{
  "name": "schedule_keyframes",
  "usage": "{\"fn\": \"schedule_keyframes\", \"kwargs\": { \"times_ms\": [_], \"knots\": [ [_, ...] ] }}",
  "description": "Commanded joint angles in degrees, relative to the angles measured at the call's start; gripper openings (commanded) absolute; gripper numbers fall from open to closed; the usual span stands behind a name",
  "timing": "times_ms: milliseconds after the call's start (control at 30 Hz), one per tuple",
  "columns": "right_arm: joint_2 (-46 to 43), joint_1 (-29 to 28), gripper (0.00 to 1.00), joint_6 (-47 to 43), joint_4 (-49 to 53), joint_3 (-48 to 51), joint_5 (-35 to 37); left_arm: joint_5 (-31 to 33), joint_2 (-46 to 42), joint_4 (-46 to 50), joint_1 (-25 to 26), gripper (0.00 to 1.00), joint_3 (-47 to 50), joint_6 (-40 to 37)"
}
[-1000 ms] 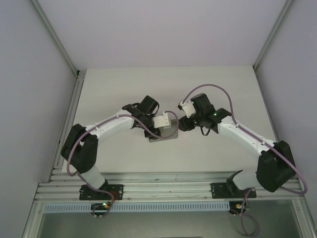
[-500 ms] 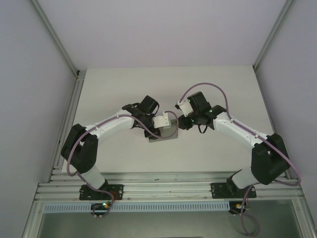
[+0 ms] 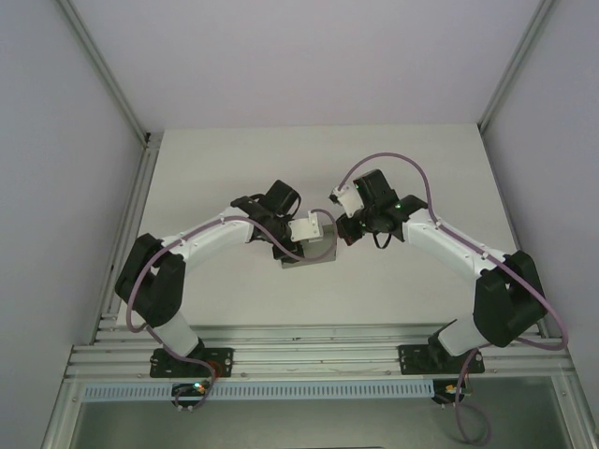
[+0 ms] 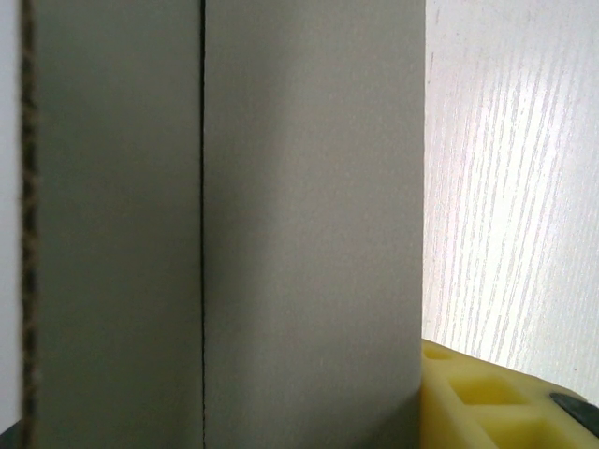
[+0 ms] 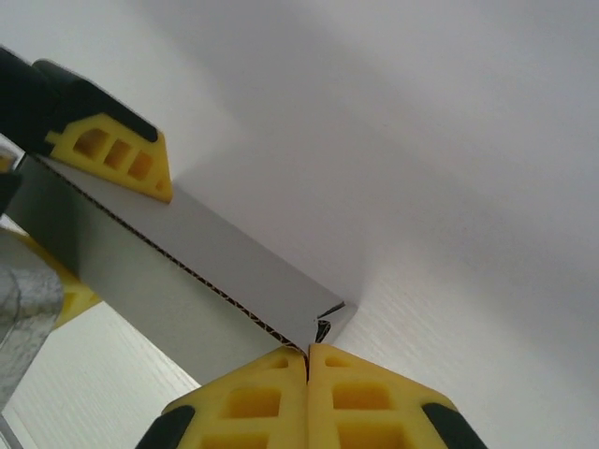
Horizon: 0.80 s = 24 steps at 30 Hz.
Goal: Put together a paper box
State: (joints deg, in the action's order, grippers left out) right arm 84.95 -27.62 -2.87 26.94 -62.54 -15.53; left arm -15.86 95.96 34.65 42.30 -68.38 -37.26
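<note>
Box held mid-table, right fingers closed at its corner.
Your left gripper (image 3: 314, 234) stands partway open and clamps the grey box (image 3: 316, 256) over the middle of the table (image 3: 421, 168) — a yellow finger on each side of the card. Your right gripper (image 5: 307, 379) is pressed fully closed with nothing between the pads — its tips sit right at the box's corner.

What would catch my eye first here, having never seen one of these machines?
A small grey box sits mid-table, just where the two grippers meet. Close up, the left gripper clamps the box's wall between bright yellow fingers. The right gripper, pressed shut, sits right at the box's corner.
</note>
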Motion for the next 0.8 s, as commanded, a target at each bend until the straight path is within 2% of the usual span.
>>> {"fn": "schedule_keyframes", "kwargs": {
  "times_ms": [0, 233, 400, 600, 767],
  "knots": [
    [0.40, -0.47, 0.00, 5.07, 1.28, -0.51, -1.62, -0.80, 1.20, 2.59, 0.21, 0.48, -0.79, -0.13],
    [-4.24, -4.63, 0.00, 20.46, -13.04, 9.41, 5.95, -0.11, 2.02, 2.03, 0.43, 0.48, -1.44, 1.02],
    [-4.28, -9.39, 0.00, 25.42, -17.01, 12.79, 13.58, 0.47, 2.12, 2.14, 0.60, 0.49, -1.59, 1.23],
    [-3.89, -12.07, 0.00, 24.50, -18.37, 16.98, 18.34, 0.64, 2.14, 2.06, 0.67, 0.50, -1.71, 1.34],
    [-6.52, -12.41, 0.00, 19.51, -19.62, 21.24, 19.77, 1.09, 2.01, 1.80, 0.73, 0.51, -2.02, 1.42]
  ]
}}
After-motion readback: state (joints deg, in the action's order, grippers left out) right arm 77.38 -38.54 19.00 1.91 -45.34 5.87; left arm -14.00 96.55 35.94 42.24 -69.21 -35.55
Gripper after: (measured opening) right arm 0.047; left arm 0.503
